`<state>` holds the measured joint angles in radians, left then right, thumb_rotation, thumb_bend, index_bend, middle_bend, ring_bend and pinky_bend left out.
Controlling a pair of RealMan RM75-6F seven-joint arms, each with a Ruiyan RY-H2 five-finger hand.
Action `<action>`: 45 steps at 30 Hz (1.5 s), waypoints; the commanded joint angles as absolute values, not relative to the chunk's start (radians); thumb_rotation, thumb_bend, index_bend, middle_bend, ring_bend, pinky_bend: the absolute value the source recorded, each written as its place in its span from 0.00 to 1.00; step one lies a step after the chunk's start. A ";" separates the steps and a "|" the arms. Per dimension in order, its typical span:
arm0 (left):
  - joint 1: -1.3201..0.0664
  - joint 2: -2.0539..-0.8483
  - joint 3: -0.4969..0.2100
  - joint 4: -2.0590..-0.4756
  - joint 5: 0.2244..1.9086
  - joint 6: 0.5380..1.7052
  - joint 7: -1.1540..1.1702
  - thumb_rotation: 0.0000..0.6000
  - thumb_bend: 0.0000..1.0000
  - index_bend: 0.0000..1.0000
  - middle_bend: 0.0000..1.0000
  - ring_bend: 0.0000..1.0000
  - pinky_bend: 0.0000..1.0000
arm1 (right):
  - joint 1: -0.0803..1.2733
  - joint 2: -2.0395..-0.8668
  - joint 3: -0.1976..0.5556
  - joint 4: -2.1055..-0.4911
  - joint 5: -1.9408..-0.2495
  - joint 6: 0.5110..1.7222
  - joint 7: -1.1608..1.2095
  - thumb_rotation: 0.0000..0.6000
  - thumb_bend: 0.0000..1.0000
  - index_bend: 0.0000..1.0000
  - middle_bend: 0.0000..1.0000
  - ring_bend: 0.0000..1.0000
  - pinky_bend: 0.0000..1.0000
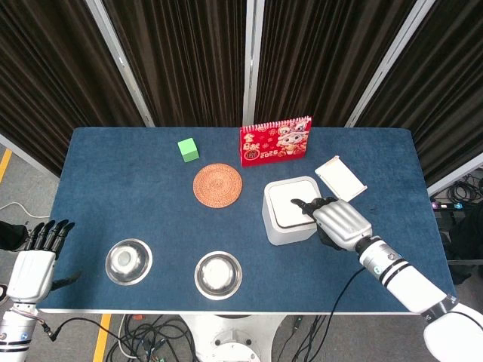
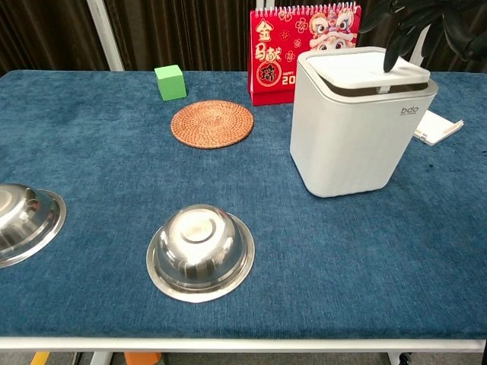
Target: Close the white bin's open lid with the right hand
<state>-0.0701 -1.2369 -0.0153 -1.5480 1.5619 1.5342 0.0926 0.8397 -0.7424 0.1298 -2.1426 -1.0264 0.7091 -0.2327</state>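
The white bin (image 1: 285, 226) (image 2: 348, 137) stands right of the table's middle with its lid (image 1: 290, 209) (image 2: 358, 67) nearly shut, the front edge still raised. My right hand (image 1: 338, 222) (image 2: 426, 23) hovers over the bin's right side, palm down, fingers spread, fingertips (image 1: 300, 204) touching the lid. In the chest view its dark fingers (image 2: 396, 53) reach down to the lid's right edge. It holds nothing. My left hand (image 1: 36, 260) hangs off the table's left front corner, fingers straight and apart, empty.
A red calendar (image 1: 275, 140) stands behind the bin, a woven coaster (image 1: 217, 185) and green cube (image 1: 188, 149) to its left. Two steel bowls (image 1: 128, 261) (image 1: 218, 274) sit near the front edge. A white flat object (image 1: 339, 178) lies behind-right of the bin.
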 commanded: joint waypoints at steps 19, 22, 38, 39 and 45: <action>-0.068 -1.240 -0.017 -1.537 1.562 1.540 0.085 1.00 0.00 0.10 0.08 0.04 0.08 | 0.835 -0.800 0.091 -2.104 -1.018 0.723 -0.264 1.00 1.00 0.05 0.25 0.18 0.24; -0.068 -1.239 -0.018 -1.536 1.562 1.543 0.083 1.00 0.00 0.10 0.08 0.04 0.08 | 0.793 -0.760 0.114 -2.145 -1.071 0.792 -0.221 1.00 1.00 0.05 0.25 0.18 0.23; -0.074 -1.236 -0.018 -1.554 1.572 1.540 0.100 1.00 0.00 0.10 0.08 0.04 0.08 | 0.186 -0.895 -0.073 -1.800 -1.488 1.445 -0.027 1.00 0.97 0.05 0.25 0.15 0.11; -0.074 -1.234 -0.019 -1.558 1.572 1.540 0.103 1.00 0.00 0.10 0.08 0.04 0.08 | 0.157 -0.933 -0.071 -1.753 -1.482 1.484 -0.013 1.00 0.92 0.05 0.24 0.13 0.08; -0.072 -1.236 -0.018 -1.575 1.577 1.547 0.126 1.00 0.00 0.10 0.08 0.04 0.08 | 0.044 -1.109 -0.016 -1.519 -1.368 1.600 -0.017 1.00 0.30 0.00 0.00 0.00 0.00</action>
